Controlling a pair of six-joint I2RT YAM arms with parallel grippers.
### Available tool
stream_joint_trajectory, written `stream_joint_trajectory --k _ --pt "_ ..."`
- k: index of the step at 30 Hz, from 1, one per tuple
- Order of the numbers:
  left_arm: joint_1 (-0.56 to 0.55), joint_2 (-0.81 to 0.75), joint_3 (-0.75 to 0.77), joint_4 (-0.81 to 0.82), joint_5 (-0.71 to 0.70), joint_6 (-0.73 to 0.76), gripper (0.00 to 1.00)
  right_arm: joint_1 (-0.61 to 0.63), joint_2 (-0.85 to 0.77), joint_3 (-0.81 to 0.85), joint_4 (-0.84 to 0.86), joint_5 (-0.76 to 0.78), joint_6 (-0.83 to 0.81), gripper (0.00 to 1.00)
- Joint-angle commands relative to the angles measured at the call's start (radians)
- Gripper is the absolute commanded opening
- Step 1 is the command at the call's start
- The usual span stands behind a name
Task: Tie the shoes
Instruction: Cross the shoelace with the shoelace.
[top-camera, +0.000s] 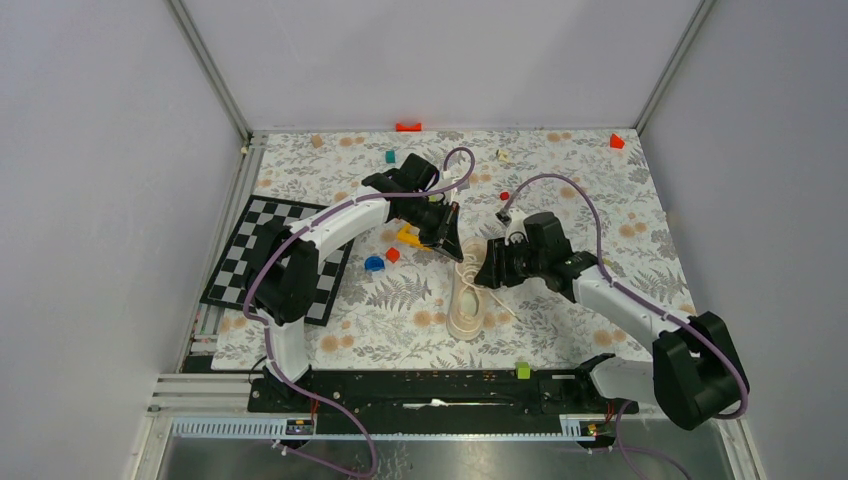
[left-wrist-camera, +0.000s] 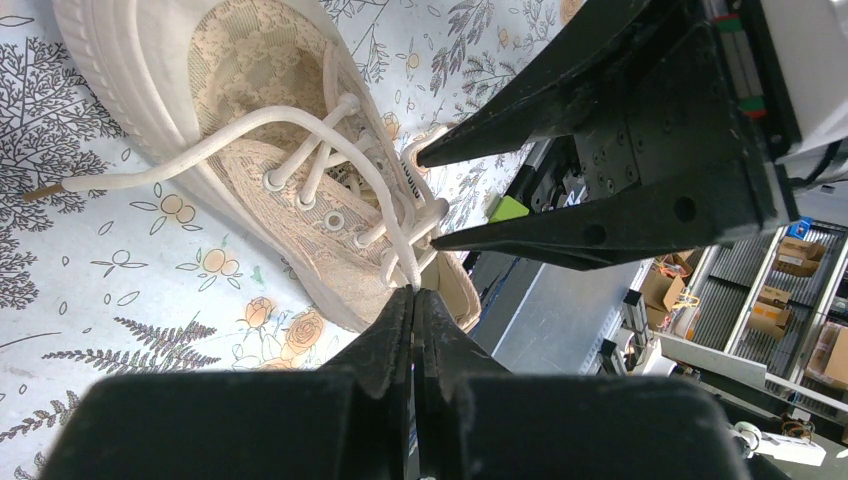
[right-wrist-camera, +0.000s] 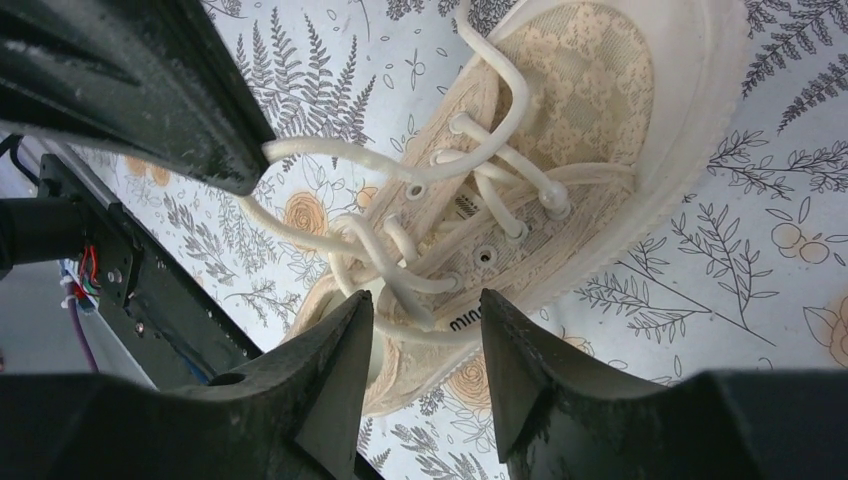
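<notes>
The cream-beige shoe (top-camera: 464, 305) lies on the floral cloth between the two arms, its pale laces loose across the tongue. My left gripper (left-wrist-camera: 413, 291) is shut on one lace (left-wrist-camera: 395, 232) just above the shoe's opening; from the right wrist it shows as a dark finger (right-wrist-camera: 215, 140) with the lace running out of its tip. Over the eyelets near the shoe's opening, my right gripper (right-wrist-camera: 427, 300) is open, with loose lace loops (right-wrist-camera: 390, 262) lying between and just beyond its fingertips, none pinched. The other lace end (left-wrist-camera: 110, 181) trails onto the cloth.
A black-and-white checkerboard (top-camera: 268, 262) lies at the left. Small blocks sit by the left arm: blue (top-camera: 374, 263), red (top-camera: 393, 254), yellow (top-camera: 408, 236). More blocks lie near the back wall (top-camera: 616, 141). A green block (top-camera: 522, 371) rests on the near rail.
</notes>
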Motion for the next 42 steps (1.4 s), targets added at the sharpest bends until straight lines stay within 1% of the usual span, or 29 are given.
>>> stream_joint_trajectory --k 1,5,8,15,16,21,26,34,39,42 --pt "0.005 -0.014 0.021 0.020 0.001 0.002 0.00 0.006 0.043 0.058 0.060 0.003 0.024 0.48" --pt "0.005 -0.011 0.019 0.020 0.006 0.002 0.00 0.006 0.052 0.062 0.084 -0.040 0.044 0.39" --pt "0.005 -0.008 0.019 0.021 0.009 0.001 0.00 0.006 0.046 0.060 0.080 -0.037 0.047 0.32" --pt "0.005 -0.004 0.016 0.029 0.016 -0.001 0.00 0.011 -0.009 0.023 0.083 -0.075 0.071 0.14" --pt "0.005 -0.001 0.015 0.028 0.018 -0.001 0.00 0.016 -0.019 0.017 0.073 -0.075 0.066 0.13" --pt "0.005 0.005 0.013 0.029 0.018 0.001 0.00 0.049 -0.071 -0.005 0.030 -0.064 0.051 0.13" --pt "0.005 0.007 0.003 0.042 0.023 -0.007 0.00 0.101 -0.069 0.016 -0.019 -0.033 0.022 0.13" --pt "0.005 0.005 -0.003 0.042 0.023 -0.005 0.00 0.170 -0.065 0.053 -0.055 0.107 -0.009 0.17" --pt "0.005 0.005 -0.005 0.042 0.022 -0.005 0.00 0.180 -0.053 0.060 -0.039 0.076 0.001 0.17" --pt "0.005 0.003 -0.007 0.042 0.021 -0.005 0.00 0.184 -0.043 0.068 -0.045 0.035 0.000 0.20"
